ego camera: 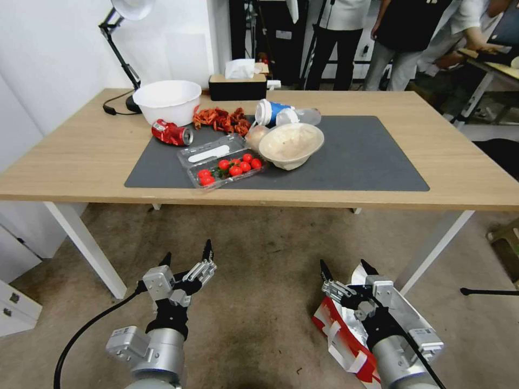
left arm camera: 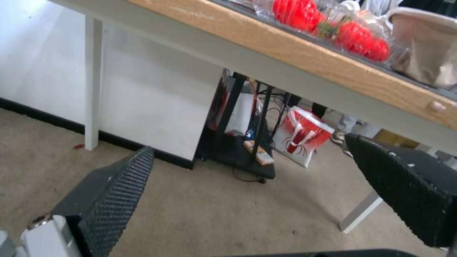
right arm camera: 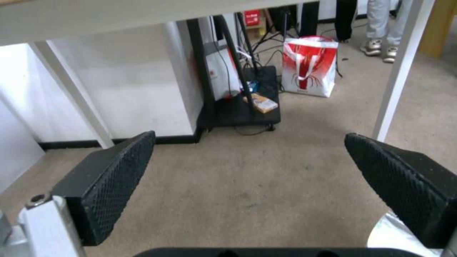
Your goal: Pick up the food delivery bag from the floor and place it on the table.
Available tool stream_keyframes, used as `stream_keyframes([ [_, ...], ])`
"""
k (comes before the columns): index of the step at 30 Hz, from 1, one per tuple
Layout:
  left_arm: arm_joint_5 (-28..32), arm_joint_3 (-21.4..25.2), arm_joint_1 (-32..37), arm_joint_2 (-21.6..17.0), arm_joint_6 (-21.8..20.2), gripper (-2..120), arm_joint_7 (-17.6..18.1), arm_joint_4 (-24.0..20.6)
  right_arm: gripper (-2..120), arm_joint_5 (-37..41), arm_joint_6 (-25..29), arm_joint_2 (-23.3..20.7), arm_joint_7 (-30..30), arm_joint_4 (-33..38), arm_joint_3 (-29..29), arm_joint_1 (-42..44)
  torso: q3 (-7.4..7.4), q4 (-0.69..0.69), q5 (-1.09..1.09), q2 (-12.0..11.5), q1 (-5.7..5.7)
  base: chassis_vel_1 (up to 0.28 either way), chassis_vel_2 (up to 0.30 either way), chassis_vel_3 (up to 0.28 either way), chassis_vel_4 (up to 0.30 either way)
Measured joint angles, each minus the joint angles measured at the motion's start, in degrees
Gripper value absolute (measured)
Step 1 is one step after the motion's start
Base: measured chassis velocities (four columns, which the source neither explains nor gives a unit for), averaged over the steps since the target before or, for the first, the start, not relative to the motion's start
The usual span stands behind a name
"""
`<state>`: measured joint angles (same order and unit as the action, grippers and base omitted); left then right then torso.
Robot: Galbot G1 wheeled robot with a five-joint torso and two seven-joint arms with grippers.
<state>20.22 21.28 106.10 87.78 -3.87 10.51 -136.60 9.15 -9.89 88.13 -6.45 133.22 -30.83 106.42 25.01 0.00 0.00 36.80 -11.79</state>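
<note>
Over at the left, the left gripper (ego camera: 186,258) hangs low in front of the table (ego camera: 81,156), at about seven o'clock in the head view, jaws released and wide apart with nothing between them. It points under the table edge, so it looks like it's waiting rather than working.

Up on the tabletop, the white bowl (ego camera: 167,100) sits on bare wood, while the crushed red can (ego camera: 172,133) and cherry tomato tray (ego camera: 223,163) crowd the left half of the dark grey mat (ego camera: 367,162), with the paper bowl (ego camera: 291,145) near the middle. The mat's right half, out toward two o'clock, seems the natural landing spot.

Now the right side: the right gripper (ego camera: 341,268) sits at five o'clock, jaws spread, right above the food delivery bag (ego camera: 338,335). The bag lies on the floor (ego camera: 259,281), tipped with its foil lining open beneath the arm, white straps showing. From the right wrist camera a scrap of foil (right arm camera: 395,233) peeks beside one fingertip (right arm camera: 405,185); nothing is gripped yet. I'd judge the open jaws aren't yet lined up to come down on the bag's rim or strap.
</note>
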Motion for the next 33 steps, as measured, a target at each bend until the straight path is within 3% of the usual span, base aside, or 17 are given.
stream_keyframes([
  [33,0.5,0.2,0.0,-0.1,-0.1,100,0.1,0.1,100,0.0,0.5,0.0,0.0,-0.9,-0.1,-0.3,-4.90,0.00,0.00,-8.0,3.08,0.000,0.000,0.000,0.000],
])
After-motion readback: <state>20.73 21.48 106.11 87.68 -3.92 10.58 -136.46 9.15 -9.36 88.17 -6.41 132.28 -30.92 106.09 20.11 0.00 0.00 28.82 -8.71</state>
